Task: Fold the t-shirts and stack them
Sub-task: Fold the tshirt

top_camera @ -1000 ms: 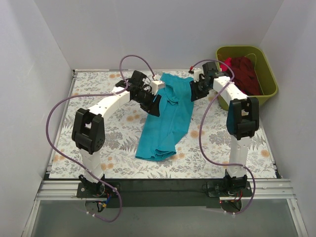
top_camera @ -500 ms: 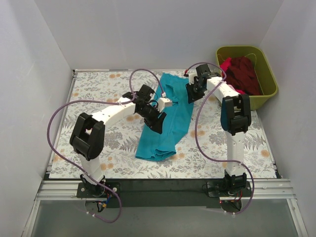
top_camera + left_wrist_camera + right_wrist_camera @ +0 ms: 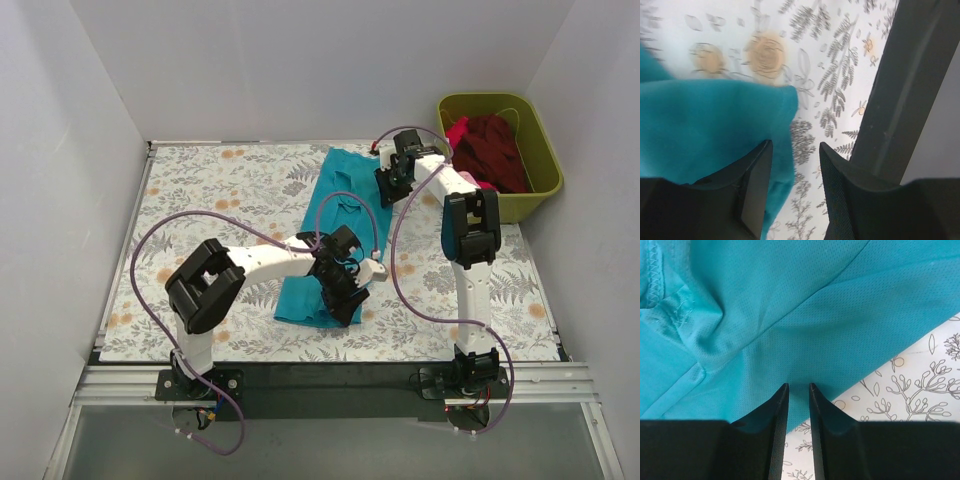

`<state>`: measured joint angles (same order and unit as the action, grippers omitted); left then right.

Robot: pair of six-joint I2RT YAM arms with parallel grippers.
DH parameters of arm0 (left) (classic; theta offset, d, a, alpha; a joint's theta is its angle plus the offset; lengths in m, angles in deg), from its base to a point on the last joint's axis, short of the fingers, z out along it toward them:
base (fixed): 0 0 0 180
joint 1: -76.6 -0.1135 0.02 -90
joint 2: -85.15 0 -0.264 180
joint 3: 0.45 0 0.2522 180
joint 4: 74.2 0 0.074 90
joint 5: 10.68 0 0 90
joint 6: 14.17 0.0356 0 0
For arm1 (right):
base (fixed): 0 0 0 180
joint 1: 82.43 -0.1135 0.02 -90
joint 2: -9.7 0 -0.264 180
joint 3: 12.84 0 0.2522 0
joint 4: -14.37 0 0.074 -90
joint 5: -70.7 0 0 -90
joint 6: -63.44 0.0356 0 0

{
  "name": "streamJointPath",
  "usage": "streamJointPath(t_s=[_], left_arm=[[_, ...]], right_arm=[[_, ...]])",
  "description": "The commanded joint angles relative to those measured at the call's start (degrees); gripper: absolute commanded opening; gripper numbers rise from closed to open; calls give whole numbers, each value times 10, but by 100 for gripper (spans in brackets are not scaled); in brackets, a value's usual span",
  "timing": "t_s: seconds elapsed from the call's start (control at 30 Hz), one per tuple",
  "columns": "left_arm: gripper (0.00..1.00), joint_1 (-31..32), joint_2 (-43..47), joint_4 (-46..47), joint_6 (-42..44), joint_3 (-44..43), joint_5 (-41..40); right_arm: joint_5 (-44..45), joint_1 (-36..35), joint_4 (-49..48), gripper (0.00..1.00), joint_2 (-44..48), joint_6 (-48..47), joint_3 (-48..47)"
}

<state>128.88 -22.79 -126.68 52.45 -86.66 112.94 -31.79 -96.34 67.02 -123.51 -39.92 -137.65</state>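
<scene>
A teal t-shirt (image 3: 345, 215) lies lengthwise on the flowered table, collar end far and hem end near. My left gripper (image 3: 352, 300) is open at the shirt's near right corner. In the left wrist view (image 3: 795, 145) the teal hem edge (image 3: 705, 125) lies between its fingers. My right gripper (image 3: 385, 188) is at the shirt's far right edge. In the right wrist view (image 3: 798, 386) its jaws stand a narrow gap apart over flat teal cloth (image 3: 790, 305), which is not bunched between them. A dark maroon t-shirt (image 3: 498, 145) with pink cloth (image 3: 458, 130) lies in the bin.
The olive-green bin (image 3: 548, 140) stands at the far right corner beside the table. The black front rail (image 3: 910, 85) runs close to my left gripper. White walls enclose the table on three sides. Purple cables loop over both arms.
My left gripper has moved from the middle of the shirt's left edge to its near right corner. My right gripper has lowered slightly at the far right edge. The shirt's far end now lies flatter.
</scene>
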Motion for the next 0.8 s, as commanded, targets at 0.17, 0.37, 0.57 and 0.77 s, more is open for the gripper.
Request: streamJointPath(t_s=[0.17,0.37,0.57,0.77], left_arm=[[41,70,11,34,12,30,-30],[43,89,44,48,17,26,0],[48,90,138,70,25,62,53],[49,88,213,69,25,89,56]], right_arm=[[-1,-3,-4,29,-29,-9,-37],[-21,-2,-5,29,-43,-10,-58],[-41,-3,-11,30,-80,-12,-102],[-61,-4,-39,32,-104,-11,-135]])
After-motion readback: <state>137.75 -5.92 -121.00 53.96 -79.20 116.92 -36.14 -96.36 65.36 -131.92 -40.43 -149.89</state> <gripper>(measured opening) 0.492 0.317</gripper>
